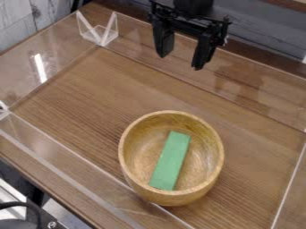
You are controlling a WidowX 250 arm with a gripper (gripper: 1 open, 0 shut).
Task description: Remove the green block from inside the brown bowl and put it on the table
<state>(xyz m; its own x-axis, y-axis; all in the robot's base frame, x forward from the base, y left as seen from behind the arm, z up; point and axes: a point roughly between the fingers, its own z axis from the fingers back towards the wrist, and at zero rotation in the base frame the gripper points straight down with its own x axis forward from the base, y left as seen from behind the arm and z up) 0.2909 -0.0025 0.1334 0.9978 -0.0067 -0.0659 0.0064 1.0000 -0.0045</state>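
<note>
A round light brown wooden bowl (171,156) stands on the wood-grain table (84,98) toward the front right. Inside it a flat bright green block (171,161) lies lengthwise, leaning from the bowl's floor up its near wall. My black gripper (182,52) hangs at the back of the table, well above and behind the bowl, pointing down. Its fingers (159,43) stand apart, open, with nothing between them.
Clear acrylic walls (54,63) ring the tabletop, with a low front wall (72,183) near the camera. A folded clear acrylic piece (98,29) stands at the back left corner. Bare wood lies to the left of and behind the bowl.
</note>
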